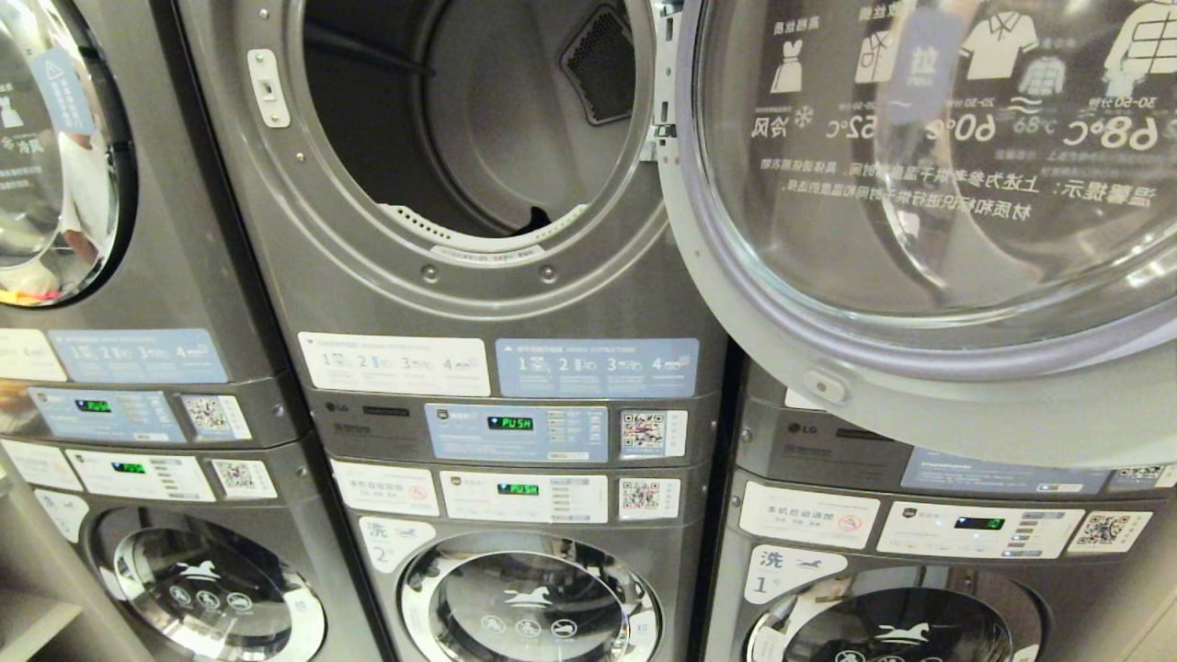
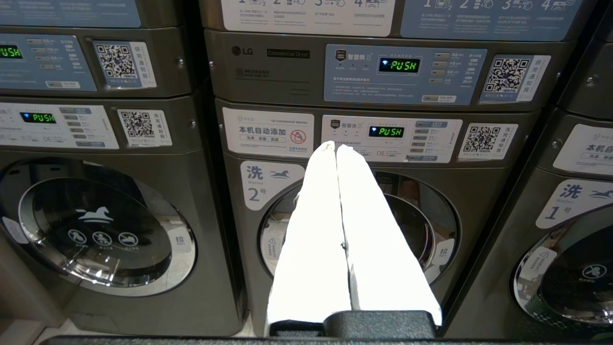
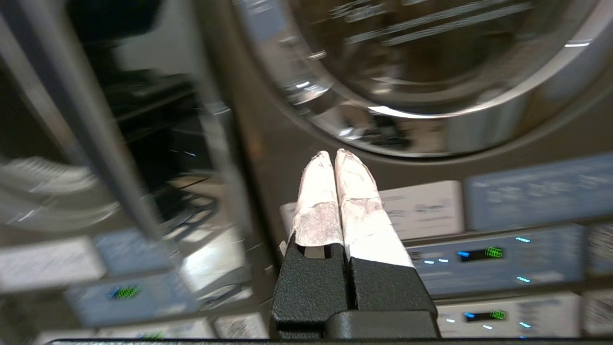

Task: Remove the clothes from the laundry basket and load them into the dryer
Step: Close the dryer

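A row of grey stacked laundry machines fills the head view. In the middle stack, the upper dryer [image 1: 478,138] stands open with a bit of black clothing at the drum's bottom lip. Its round glass door [image 1: 919,211] hangs swung out to the right. No basket shows. The left gripper [image 2: 336,147] has jaws closed and empty before washer 2 [image 2: 357,230]. The right gripper [image 3: 334,155], jaws closed and empty, points at a glass door.

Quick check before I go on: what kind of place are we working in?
Most likely a self-service laundromat: a row of stacked machines, the open dryer above washer number 2, each with a QR code sticker and instruction labels.
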